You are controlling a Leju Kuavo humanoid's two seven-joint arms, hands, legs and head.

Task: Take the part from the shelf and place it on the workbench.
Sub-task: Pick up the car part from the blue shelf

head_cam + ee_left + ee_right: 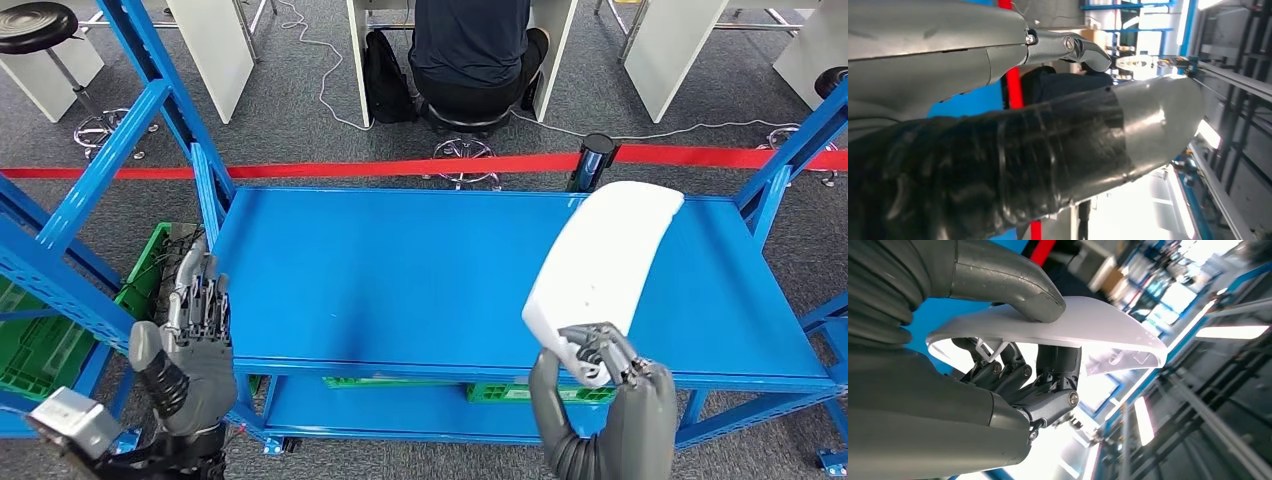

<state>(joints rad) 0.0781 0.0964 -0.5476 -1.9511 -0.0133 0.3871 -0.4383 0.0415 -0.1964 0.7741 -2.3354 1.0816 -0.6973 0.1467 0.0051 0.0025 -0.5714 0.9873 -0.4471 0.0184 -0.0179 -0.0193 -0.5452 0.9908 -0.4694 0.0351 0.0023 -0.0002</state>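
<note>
White part (603, 268) sits right of centre in the head view, its lower end clamped between the right hand's (607, 385) thumb and fingers, above the bare blue workbench top (400, 280). Left hand (190, 335) hangs at lower left, fingers straight and apart, beside a green crate (40, 350). Behind, across the upper frame, a red tape barrier (300, 168), a seated person (475, 45), grey carpet

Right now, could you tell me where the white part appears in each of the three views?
Head view: white part, right of centre, held up over the blue workbench by the right hand.
Left wrist view: not in it.
Right wrist view: white part, centre, pinched between thumb and fingers.
Shared landmark: the red barrier tape.
</note>
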